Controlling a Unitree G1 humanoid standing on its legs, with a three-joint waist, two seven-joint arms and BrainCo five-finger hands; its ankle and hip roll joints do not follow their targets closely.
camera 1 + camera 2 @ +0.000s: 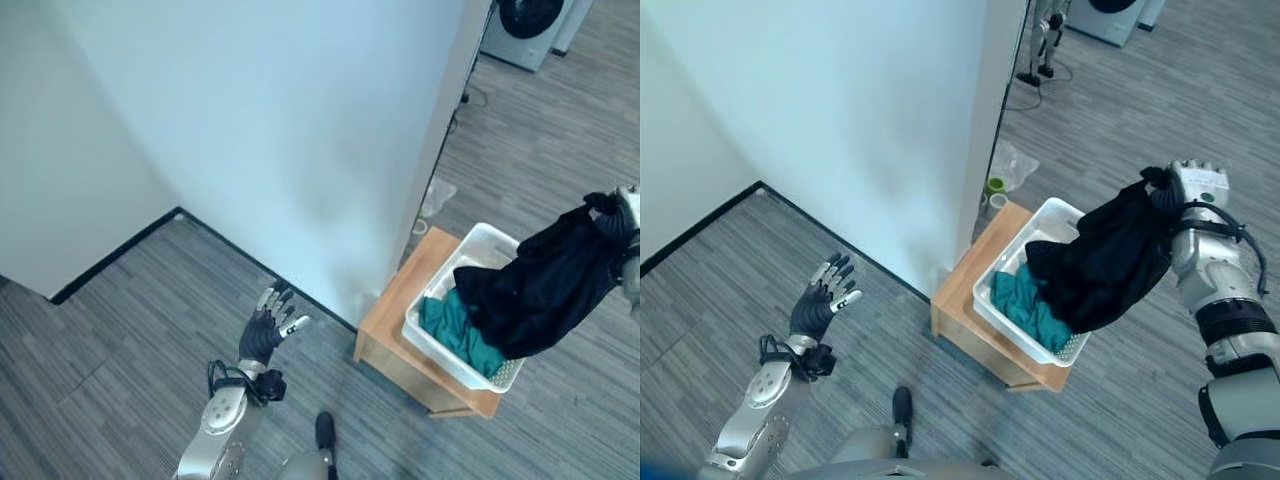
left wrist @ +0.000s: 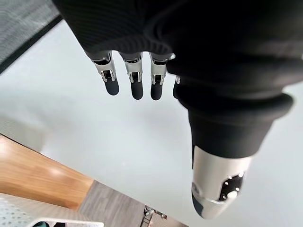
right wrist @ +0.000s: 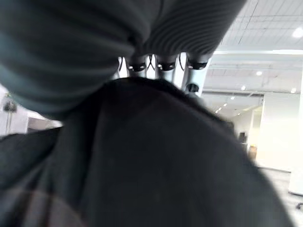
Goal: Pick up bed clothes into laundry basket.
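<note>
A black garment (image 1: 1105, 260) hangs from my right hand (image 1: 1188, 187), whose fingers are curled round its top; its lower part drapes over the white laundry basket (image 1: 1010, 315). The same black cloth (image 3: 156, 161) shows under the fingers in the right wrist view. A teal garment (image 1: 1028, 300) lies inside the basket. The basket stands on a low wooden stand (image 1: 960, 290) beside a white wall. My left hand (image 1: 820, 300) is raised over the floor to the left, fingers straight and spread, holding nothing; its fingers (image 2: 135, 78) face the wall in its wrist view.
A white wall panel (image 1: 280, 130) rises just behind the stand, with a black skirting line along the grey plank floor (image 1: 120, 330). A washing machine (image 1: 530, 30) stands at the far back right. A crumpled clear bag (image 1: 1012, 165) lies behind the stand.
</note>
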